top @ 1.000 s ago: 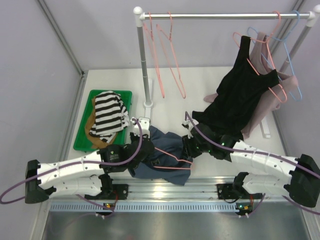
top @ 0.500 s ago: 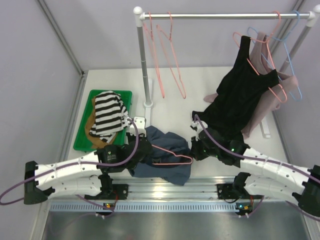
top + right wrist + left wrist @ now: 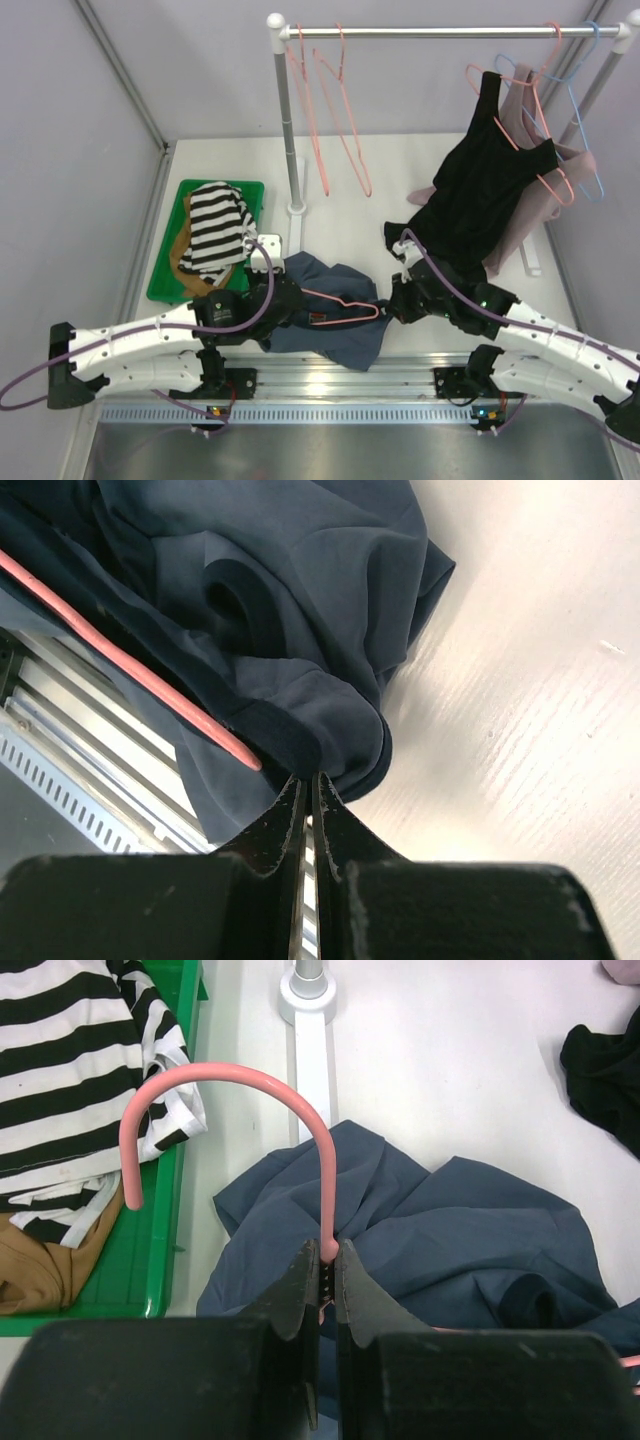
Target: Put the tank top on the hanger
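I had left gripper (image 3: 325, 1260) pinching the hanger (image 3: 250, 1075) neck, right gripper (image 3: 307, 785) pressed together at the tank top (image 3: 300, 570) hem, catch unclear. Tank top lay bunched on desk (image 3: 520, 680) under the hanger; straps not threaded.

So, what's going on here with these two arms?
The left gripper is shut on the neck of a thin salmon-pink wire hanger, which lies across a crumpled dark slate-blue fabric tank top on the white table. The right gripper is shut at the top's hem; whether it pinches fabric is unclear. The top isn't on the hanger yet.
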`<state>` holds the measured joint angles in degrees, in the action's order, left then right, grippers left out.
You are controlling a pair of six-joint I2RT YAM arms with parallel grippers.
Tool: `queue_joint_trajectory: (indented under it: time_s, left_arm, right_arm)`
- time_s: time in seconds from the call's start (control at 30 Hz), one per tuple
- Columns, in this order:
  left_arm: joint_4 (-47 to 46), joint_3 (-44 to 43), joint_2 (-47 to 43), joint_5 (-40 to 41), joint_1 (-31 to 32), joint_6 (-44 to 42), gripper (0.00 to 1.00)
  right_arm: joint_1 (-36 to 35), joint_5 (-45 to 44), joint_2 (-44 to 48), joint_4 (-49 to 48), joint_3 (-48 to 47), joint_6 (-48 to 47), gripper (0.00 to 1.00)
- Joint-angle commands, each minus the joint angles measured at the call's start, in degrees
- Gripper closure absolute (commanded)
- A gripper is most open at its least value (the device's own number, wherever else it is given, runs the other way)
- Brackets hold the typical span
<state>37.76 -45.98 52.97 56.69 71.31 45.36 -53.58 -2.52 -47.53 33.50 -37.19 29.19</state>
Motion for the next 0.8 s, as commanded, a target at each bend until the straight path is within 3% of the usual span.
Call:
queue_joint_trajectory:
  time_s: [0.0, 0.47, 0.77]
  left_arm:
    - [-0.3, -2.1, -0.3, 2.3, 0.2, 0.6, 1.0]
    - [-3.6, -3.0, 0.4, 1.8, 0.2, -2.5, 1.0]
    - [-9.7, -5.3, 5.2, -1.5, 0.2, -4.4, 1.0]
  right_arm:
    - [-0.6, 0.6, 1.0, 1.7, -3.2, 0.3, 1.0]
    - [-4.0, 2.1, -3.4, 4.6, -10.7, -2.4, 1.0]
    - [-5.8, 1.8, -13.8, 2.8, -24.1, -3.2, 1.0]
